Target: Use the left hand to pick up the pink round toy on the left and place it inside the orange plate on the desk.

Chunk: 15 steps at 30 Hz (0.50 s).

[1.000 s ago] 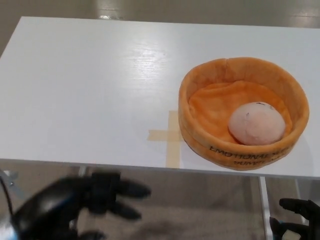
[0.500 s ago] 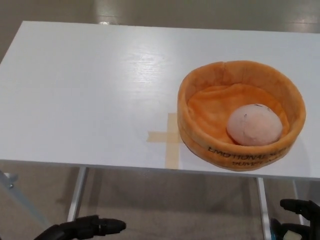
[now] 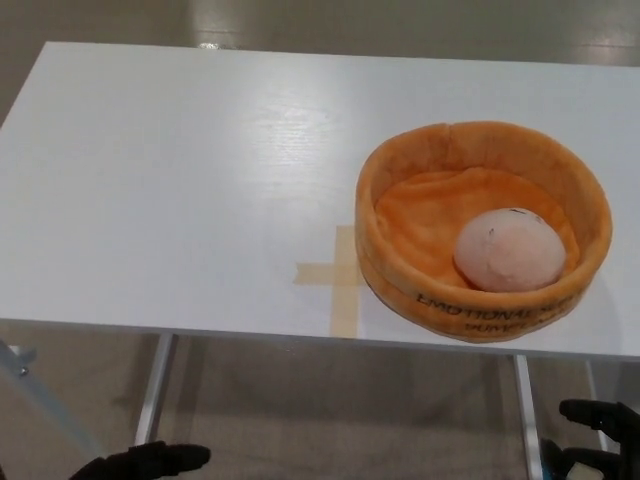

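Observation:
The pink round toy [image 3: 508, 251] lies inside the soft orange plate [image 3: 400, 160], toward its right front side, on the white desk [image 3: 180, 180]. My left hand [image 3: 145, 462] shows only as black fingers at the bottom left edge, below the desk's front edge and holding nothing. At the bottom right corner my right hand [image 3: 600, 440] hangs low beside a desk leg, its fingers apart and empty. Both hands are well away from the plate.
A cross of tan tape [image 3: 338, 275] marks the desk just left of the plate. Metal desk legs [image 3: 153, 390] stand below the front edge over a beige floor.
My left hand has dropped lower and further out of the picture at the bottom left. The toy and plate have stayed still. The right hand has not moved.

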{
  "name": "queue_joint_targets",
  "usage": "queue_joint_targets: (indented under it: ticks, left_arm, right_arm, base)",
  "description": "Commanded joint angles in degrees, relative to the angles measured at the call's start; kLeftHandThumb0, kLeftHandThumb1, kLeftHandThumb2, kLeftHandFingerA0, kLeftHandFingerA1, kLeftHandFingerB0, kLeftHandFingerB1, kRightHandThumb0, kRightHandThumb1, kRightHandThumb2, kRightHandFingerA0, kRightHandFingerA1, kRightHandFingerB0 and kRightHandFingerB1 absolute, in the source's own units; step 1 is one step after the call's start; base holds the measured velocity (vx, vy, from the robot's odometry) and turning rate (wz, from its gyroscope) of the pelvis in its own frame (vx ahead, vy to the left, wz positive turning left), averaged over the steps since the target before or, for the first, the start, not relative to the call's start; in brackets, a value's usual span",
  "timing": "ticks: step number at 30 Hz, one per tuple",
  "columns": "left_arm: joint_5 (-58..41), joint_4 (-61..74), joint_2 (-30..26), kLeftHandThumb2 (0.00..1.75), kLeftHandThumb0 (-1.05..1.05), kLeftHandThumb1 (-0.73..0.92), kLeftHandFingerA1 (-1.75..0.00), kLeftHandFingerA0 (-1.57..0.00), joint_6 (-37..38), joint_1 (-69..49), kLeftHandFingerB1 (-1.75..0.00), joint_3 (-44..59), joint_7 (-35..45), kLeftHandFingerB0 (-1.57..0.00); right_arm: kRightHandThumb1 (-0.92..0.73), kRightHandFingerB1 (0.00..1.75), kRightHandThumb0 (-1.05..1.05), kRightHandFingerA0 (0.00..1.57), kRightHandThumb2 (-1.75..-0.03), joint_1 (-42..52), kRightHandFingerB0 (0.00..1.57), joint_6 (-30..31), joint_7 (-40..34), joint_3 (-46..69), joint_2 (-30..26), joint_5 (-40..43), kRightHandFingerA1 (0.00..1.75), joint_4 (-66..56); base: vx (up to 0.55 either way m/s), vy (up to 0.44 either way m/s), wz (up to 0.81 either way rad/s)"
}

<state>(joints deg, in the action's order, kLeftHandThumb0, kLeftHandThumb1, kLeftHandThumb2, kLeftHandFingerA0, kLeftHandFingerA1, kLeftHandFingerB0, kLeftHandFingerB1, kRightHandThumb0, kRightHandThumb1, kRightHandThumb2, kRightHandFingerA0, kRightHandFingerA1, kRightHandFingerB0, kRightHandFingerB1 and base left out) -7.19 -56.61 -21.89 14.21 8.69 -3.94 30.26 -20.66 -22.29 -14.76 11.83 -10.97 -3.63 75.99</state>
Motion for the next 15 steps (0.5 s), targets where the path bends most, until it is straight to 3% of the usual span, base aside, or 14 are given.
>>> queue_joint_targets:
  ticks: [1,6,7,9,10,15]
  left_arm:
    - [8.78,-13.37,2.74,0.63,-0.74,0.58,-0.38,-0.47,3.47,6.52,-0.36,-1.64,-20.24,-0.46]
    - [9.63,-15.12,3.67,0.60,-0.69,0.65,-0.39,-0.51,4.04,6.90,-0.35,-2.28,-22.65,-0.46]
    - [9.04,-15.72,3.77,0.94,-0.65,0.53,-0.55,-0.46,4.17,6.71,-0.45,-1.72,-23.18,-0.27]
    - [8.08,-16.15,3.92,0.94,-0.65,0.53,-0.55,-0.46,4.31,6.70,-0.45,-0.82,-23.18,-0.27]
    - [7.63,-16.32,4.07,0.61,-0.67,0.66,-0.40,-0.52,4.69,6.65,-0.36,-0.26,-23.40,-0.45]
    - [6.79,-17.43,4.74,0.61,-0.65,0.64,-0.39,-0.53,6.05,6.66,-0.36,1.72,-24.53,-0.48]
  right_arm:
    - [-0.27,1.03,-0.17,0.37,-0.92,1.77,0.51,0.93,0.37,0.13,-0.40,0.10,1.06,0.38]
    - [-0.28,1.04,-0.17,0.38,-0.90,1.63,0.51,1.19,0.47,0.04,-0.28,0.06,1.06,0.37]
    - [-0.27,1.00,-0.19,0.39,-0.90,1.55,0.51,1.25,0.63,-0.33,-0.53,-0.33,1.03,0.38]
    - [-0.27,1.00,-0.19,0.39,-0.90,1.46,0.51,1.43,0.61,-0.65,-0.76,-0.68,1.03,0.41]
    - [-0.26,1.02,-0.19,0.40,-0.91,1.42,0.52,1.48,0.76,-0.52,-0.78,-0.53,1.05,0.42]
    - [-0.28,1.02,-0.25,0.39,-0.88,1.51,0.52,1.36,1.47,-0.25,-0.74,-0.14,1.04,0.38]
  base:
    - [0.00,0.000,0.00]
    - [0.00,0.000,0.00]
    - [0.00,0.000,0.00]
    - [0.00,0.000,0.00]
    - [0.00,0.000,0.00]
    - [0.00,0.000,0.00]
